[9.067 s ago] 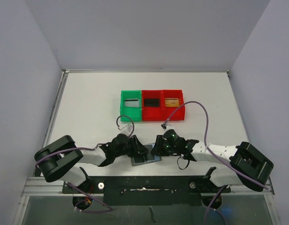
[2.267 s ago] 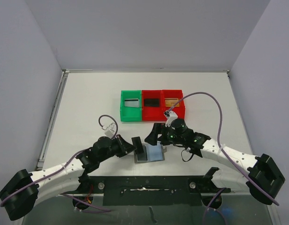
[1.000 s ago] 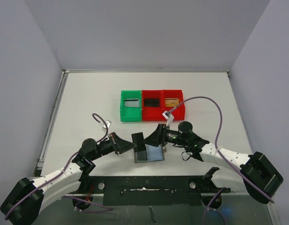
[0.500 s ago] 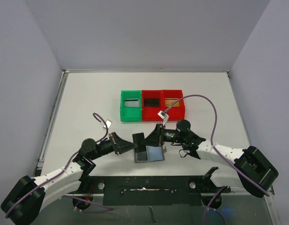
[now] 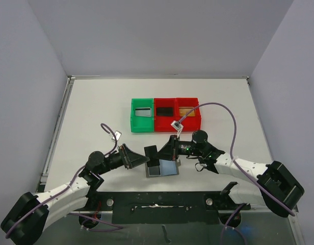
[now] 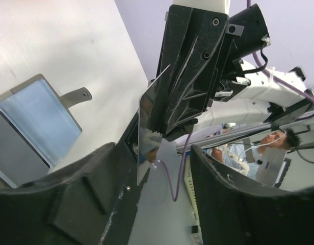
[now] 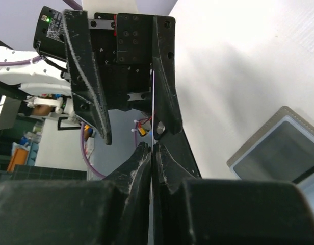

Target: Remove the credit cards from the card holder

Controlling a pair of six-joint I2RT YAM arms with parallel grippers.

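The card holder (image 5: 162,168) lies open and flat on the table, its bluish-grey pocket facing up; it also shows in the wrist views (image 6: 40,122) (image 7: 285,148). Just above its far left corner a black credit card (image 5: 151,151) (image 6: 146,130) hangs in the air. My right gripper (image 5: 160,151) (image 7: 152,152) is shut on the card, which is edge-on in the right wrist view. My left gripper (image 5: 145,157) (image 6: 162,176) faces it with its jaws open around the card's other end. The card stands close to one left finger (image 6: 98,201). The black credit card shows above the holder.
A green bin (image 5: 142,115) and two red bins (image 5: 165,114) (image 5: 188,113) stand in a row behind the grippers, each with a flat card-like item inside. The right arm's purple cable (image 5: 229,120) loops over the table's right side.
My right gripper has shut on the card. My left gripper, which was shut on it, has opened and let it go. Both arms have moved up.
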